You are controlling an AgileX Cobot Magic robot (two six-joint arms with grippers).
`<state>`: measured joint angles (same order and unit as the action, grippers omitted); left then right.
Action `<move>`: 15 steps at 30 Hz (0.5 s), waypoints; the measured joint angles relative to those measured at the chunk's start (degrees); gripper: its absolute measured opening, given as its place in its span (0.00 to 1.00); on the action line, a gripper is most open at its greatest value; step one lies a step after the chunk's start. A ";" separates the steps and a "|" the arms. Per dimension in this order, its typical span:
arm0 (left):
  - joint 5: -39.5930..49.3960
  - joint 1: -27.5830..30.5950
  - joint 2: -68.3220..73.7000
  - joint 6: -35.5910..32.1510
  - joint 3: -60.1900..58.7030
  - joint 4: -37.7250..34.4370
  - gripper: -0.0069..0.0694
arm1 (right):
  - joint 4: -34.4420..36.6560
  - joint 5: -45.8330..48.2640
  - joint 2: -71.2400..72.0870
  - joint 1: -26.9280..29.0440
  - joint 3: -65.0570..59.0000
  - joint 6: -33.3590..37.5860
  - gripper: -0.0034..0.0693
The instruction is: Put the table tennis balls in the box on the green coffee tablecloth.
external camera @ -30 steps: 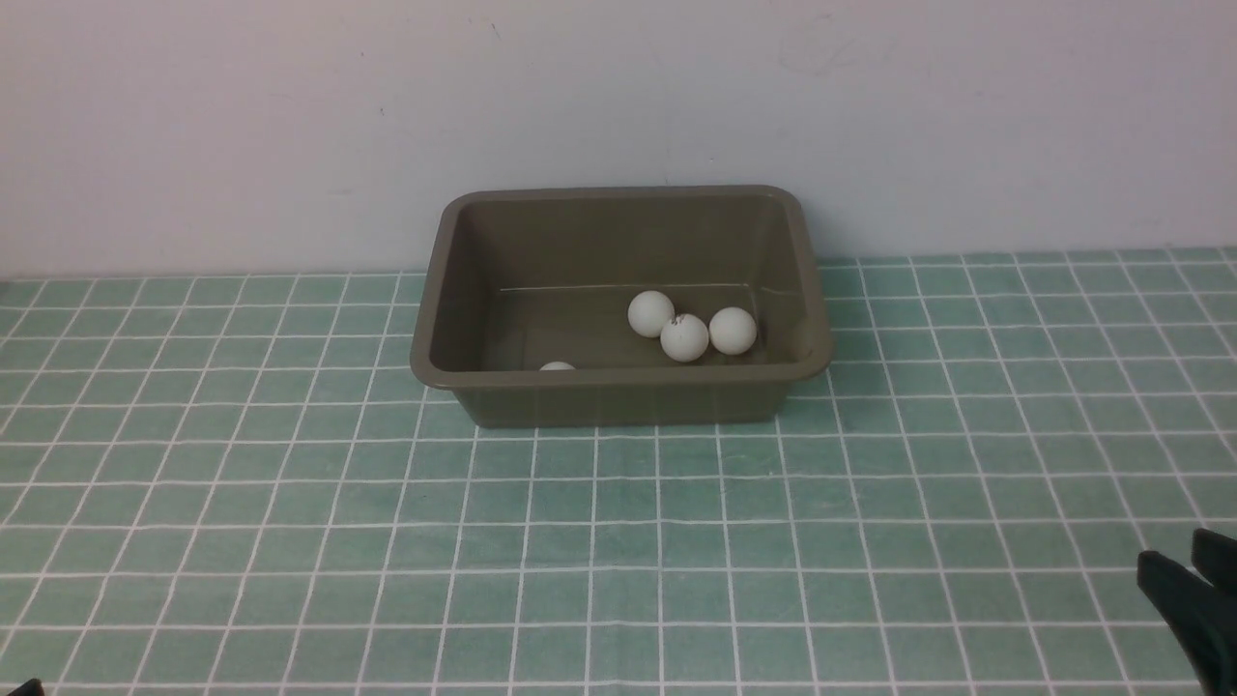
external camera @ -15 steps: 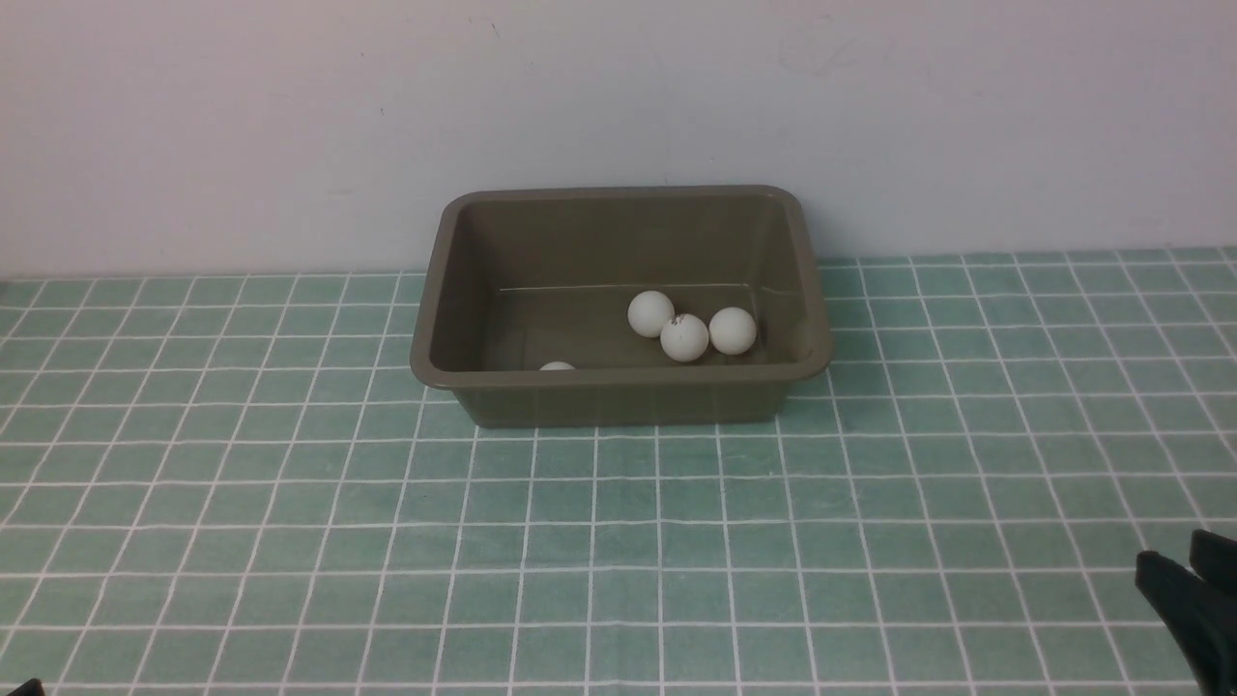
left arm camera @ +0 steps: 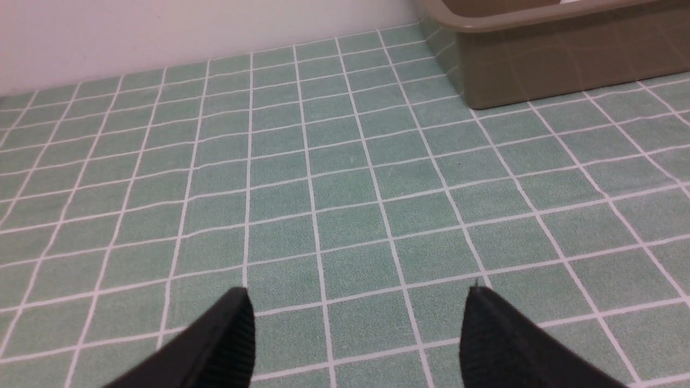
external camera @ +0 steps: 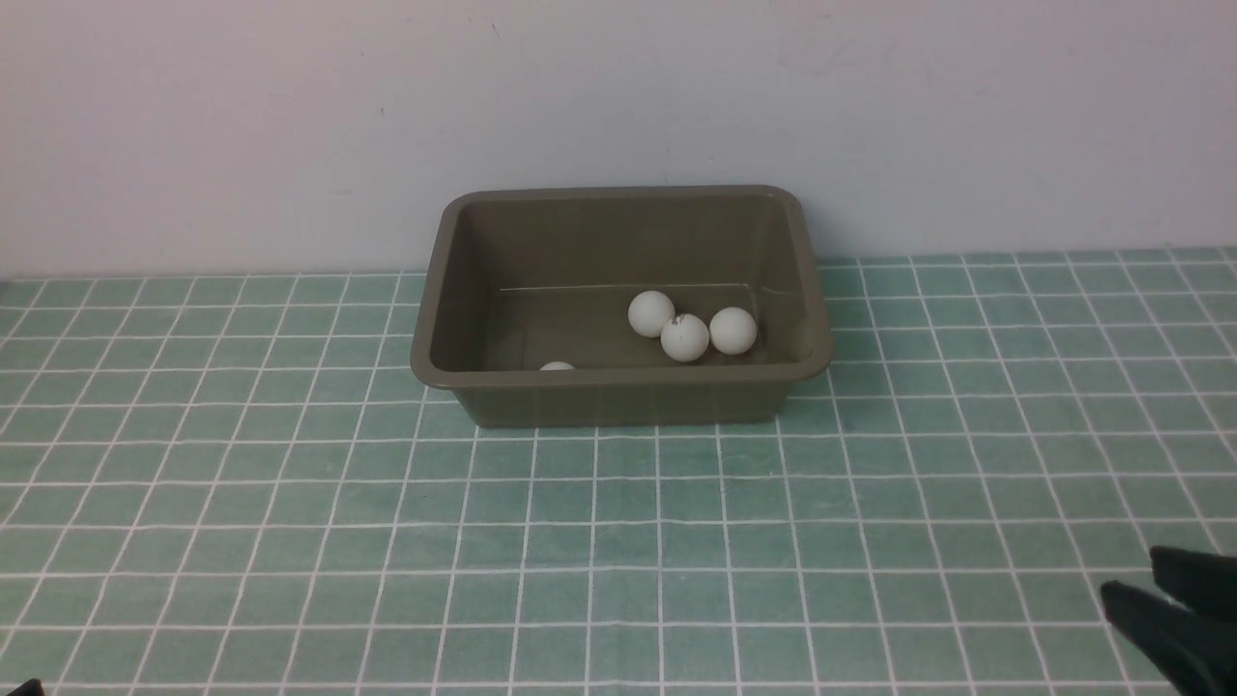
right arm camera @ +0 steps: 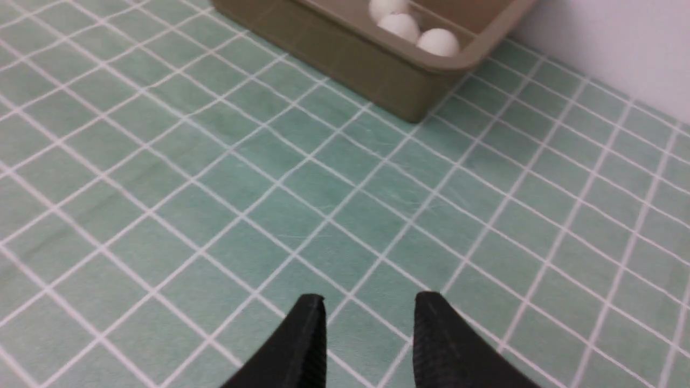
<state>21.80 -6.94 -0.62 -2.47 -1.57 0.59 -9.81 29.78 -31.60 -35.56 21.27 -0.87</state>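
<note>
The right gripper point(right arm camera: 369, 307) hangs low over the cloth point(external camera: 618, 541) with nothing between its fingers; they stand narrowly apart at the tips, only partly open. Ahead of it and off to its left sits the box point(external camera: 618, 391), well apart from it. The left gripper point(left arm camera: 356, 307) also hovers above bare cloth, its fingers spread wide and empty, the box ahead and to its right. Inside the box lie four balls: three point(external camera: 685, 336) bunched together, touching or nearly so, toward the right end, and one point(external camera: 557, 366) half hidden behind the near wall.
</note>
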 joint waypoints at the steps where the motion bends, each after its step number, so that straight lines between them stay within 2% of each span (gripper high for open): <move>1: 0.00 0.00 0.00 0.00 0.00 0.00 0.69 | 4.45 0.00 0.00 0.00 0.00 5.06 0.35; 3: 0.00 0.00 0.00 0.00 0.00 0.00 0.69 | 11.54 0.00 0.00 0.00 0.00 11.62 0.35; 6: 0.00 0.00 0.00 0.00 0.00 0.00 0.69 | 17.39 0.23 0.00 0.00 -0.89 21.03 0.35; 11: 0.00 0.00 0.00 0.00 0.00 0.00 0.69 | 19.29 -1.89 2.31 0.00 -6.46 24.95 0.35; 15: 0.00 0.00 0.00 0.00 0.00 0.00 0.69 | 19.91 -7.30 11.22 1.23 -12.21 25.18 0.35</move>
<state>21.80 -6.94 -0.62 -2.47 -1.57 0.59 10.10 22.48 -20.38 -34.33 9.07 24.31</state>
